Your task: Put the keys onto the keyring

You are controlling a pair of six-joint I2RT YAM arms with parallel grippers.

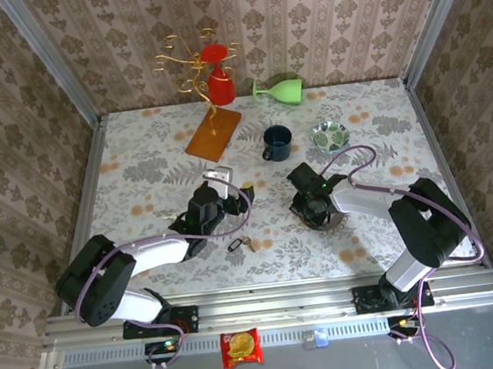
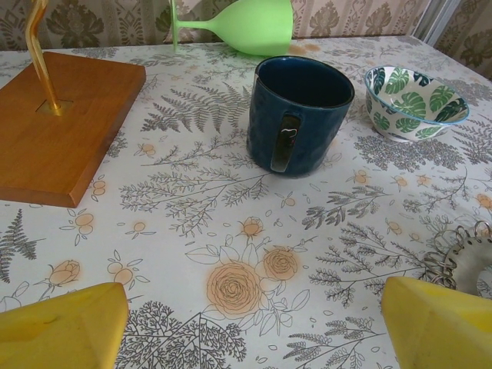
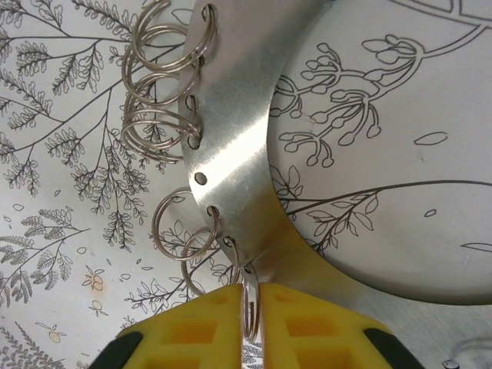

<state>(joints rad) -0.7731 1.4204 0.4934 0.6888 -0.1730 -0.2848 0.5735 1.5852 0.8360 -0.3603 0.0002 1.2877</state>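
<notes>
brushed steel, flat and thin: the keyring [image 3: 231,115] is held by my right gripper [image 3: 250,327], its yellow pads pressed together on the rim at one little split ring. wiry split rings [image 3: 157,84] hang from the holes along the edge. my left gripper [image 2: 250,327] is spread wide and empty, facing the glossy blue mug [image 2: 300,115]. the keys [image 1: 239,243] lie on the floral table [image 1: 139,174] between the arms. i'd pinch one key by its dark head, low and square, and expect the springy coils to resist.

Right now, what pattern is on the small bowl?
Green leaves on white, blue rim. The bowl shows best from the left wrist.
</notes>
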